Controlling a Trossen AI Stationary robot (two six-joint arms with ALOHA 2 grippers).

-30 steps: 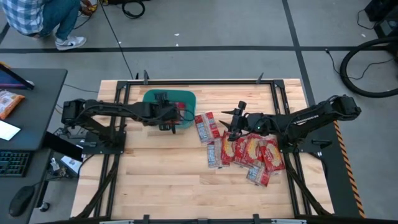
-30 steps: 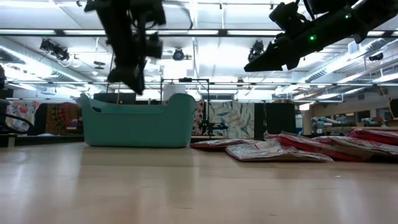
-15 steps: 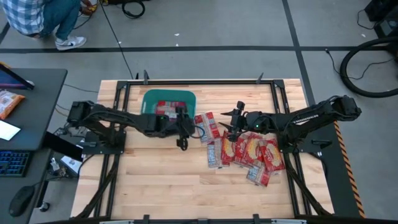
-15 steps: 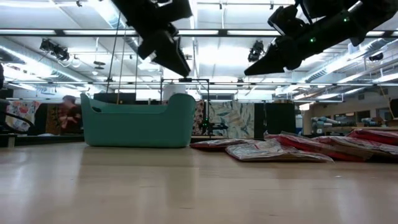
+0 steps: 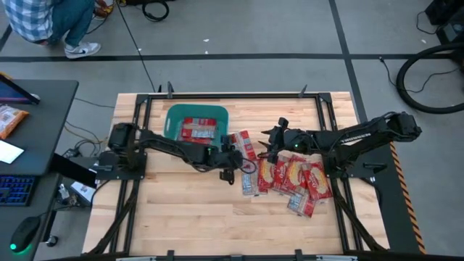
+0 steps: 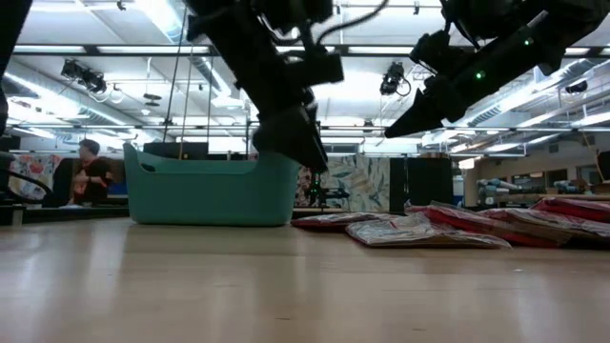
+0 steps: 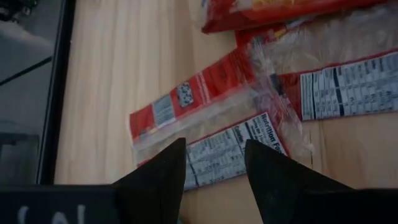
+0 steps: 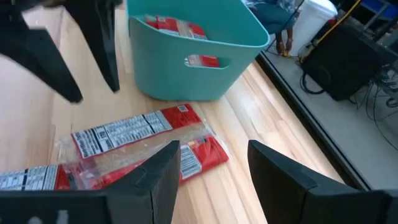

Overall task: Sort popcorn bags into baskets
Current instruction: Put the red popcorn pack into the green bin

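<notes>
The teal basket (image 5: 196,127) stands at the far middle of the table with red popcorn packets (image 5: 199,129) lying inside. More popcorn bags (image 5: 293,180) lie flat in a loose overlapping pile right of centre, also seen in the low view (image 6: 429,232). My left gripper (image 5: 233,165) is open and hovers just above the pile's left edge. A packet with its label side up (image 7: 217,140) lies on the wood under its fingers (image 7: 155,177). My right gripper (image 5: 272,142) is open and hangs above the pile's far side, looking toward the basket (image 8: 193,56).
A black metal frame (image 5: 232,95) runs around the wooden table. Bare wood lies at the near and left sides. A desk on the left holds an orange packet (image 5: 11,119). A person (image 5: 51,22) crouches beyond the far left corner, and another person (image 6: 88,171) shows behind the basket.
My left gripper has left the spot above the basket, swung toward the table's right and near side, and come down to the left edge of the packet pile. The basket's inside, hidden by the gripper before, now shows its red packets.
</notes>
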